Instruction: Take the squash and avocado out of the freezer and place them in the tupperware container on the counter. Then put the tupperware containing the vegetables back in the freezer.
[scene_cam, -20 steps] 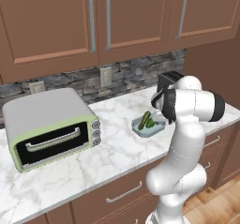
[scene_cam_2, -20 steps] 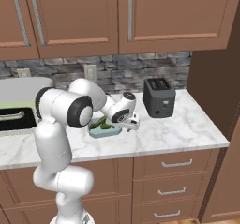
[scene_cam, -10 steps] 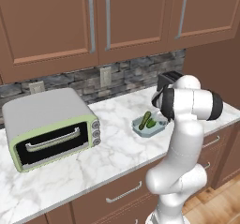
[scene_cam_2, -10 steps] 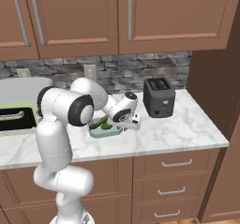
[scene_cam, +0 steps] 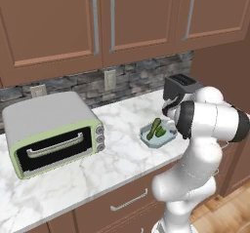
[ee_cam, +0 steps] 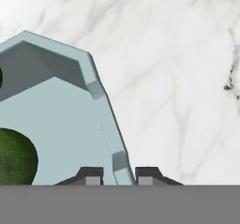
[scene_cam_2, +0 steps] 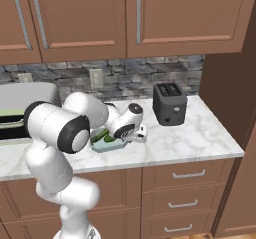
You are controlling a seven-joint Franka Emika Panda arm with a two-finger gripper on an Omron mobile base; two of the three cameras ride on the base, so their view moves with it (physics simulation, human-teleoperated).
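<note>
Closed since a second ago, pincer (ee_cam: 118,174) grips tupperware container (ee_cam: 101,96) rim on marble counter (ee_cam: 173,78).

Counter (scene_cam: 122,154): toaster oven (scene_cam: 51,129), tupperware container (scene_cam: 157,137), toaster (scene_cam_2: 169,103).

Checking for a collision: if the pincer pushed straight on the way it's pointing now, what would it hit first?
The pincer is shut on the rim of the tupperware container, one fingertip each side. Pushed on, it would likely drive down that wall into the counter just beneath, though depth is hard to judge.
</note>
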